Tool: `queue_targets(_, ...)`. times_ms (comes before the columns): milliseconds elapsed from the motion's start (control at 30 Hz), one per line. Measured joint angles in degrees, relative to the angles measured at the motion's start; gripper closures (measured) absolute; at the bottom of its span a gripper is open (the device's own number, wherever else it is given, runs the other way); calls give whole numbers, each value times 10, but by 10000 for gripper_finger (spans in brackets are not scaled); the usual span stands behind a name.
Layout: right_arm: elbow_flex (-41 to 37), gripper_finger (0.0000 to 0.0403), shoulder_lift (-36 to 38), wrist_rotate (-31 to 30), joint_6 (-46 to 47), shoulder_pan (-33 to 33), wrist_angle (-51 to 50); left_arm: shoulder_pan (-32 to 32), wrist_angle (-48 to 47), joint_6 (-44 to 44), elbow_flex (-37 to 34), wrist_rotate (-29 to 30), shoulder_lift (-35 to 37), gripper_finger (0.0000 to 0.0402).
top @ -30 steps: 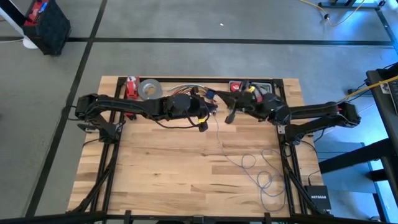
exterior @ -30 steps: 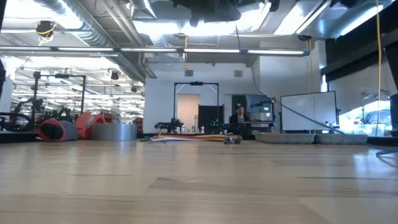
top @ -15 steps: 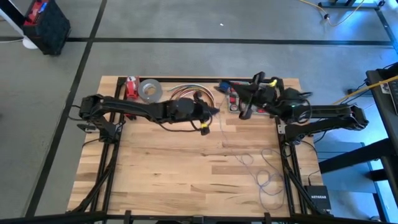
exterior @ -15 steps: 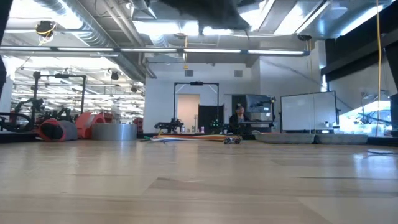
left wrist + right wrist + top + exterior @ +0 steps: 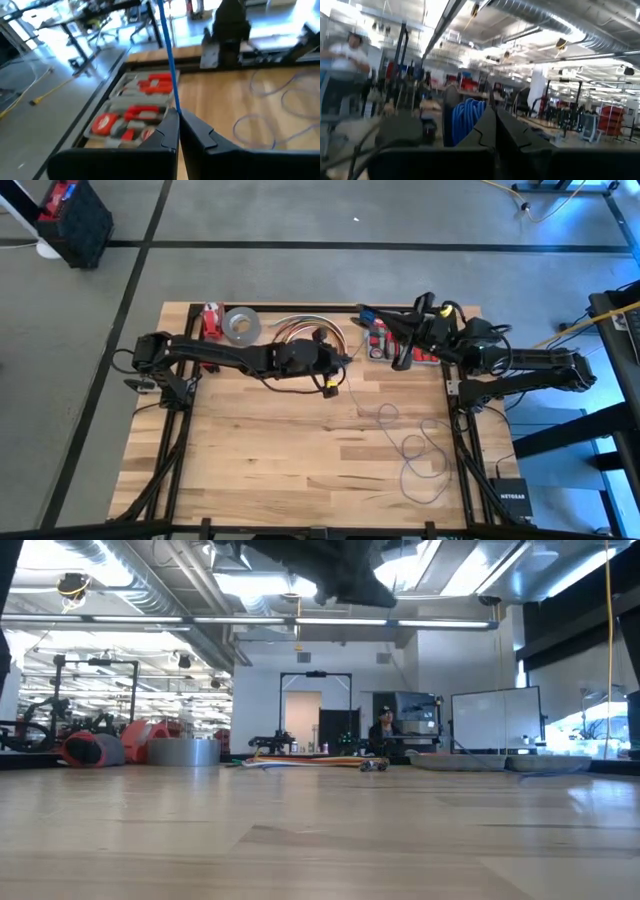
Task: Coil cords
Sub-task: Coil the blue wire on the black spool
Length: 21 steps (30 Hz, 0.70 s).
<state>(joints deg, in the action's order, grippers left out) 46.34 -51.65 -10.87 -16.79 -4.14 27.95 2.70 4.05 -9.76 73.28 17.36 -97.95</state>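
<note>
I am holding the left gripper [image 5: 178, 131] over the far middle of the bench [image 5: 260, 450], its fingers [image 5: 200, 135] pinched together on the cord [image 5: 415, 455], which is running as a taut blue line away from the tips in the left wrist view. From above, the thin bluish-grey wire is trailing from that gripper toward the near right, where it is lying in loose loops on the wood.

I am keeping the right gripper [image 5: 368, 317] raised at the far right edge, above the open tool case [image 5: 135, 107] with its red-handled tools. Its fingers [image 5: 512, 135] are pressed together, and a coiled blue bundle [image 5: 467, 115] is sitting just beside them; I cannot tell whether they are gripping it.

A roll of grey tape [image 5: 239, 324] and an arched bundle of coloured cables [image 5: 300, 327] are resting along the far edge, left of the case.
</note>
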Motion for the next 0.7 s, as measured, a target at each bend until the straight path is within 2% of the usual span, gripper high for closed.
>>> queue_targets(233,1,400,1,28,-5,0,-147,5,-135,7,-2,131,21,401)
queue_targets(367,1,400,0,14,-29,0,-238,19,-230,67,-2,209,38,401)
queue_targets(500,0,400,-21,-54,-63,0,-333,29,-262,106,-1,225,48,402)
queue_targets(700,-1,400,-87,-139,-96,0,-401,18,-251,94,-1,223,48,401)
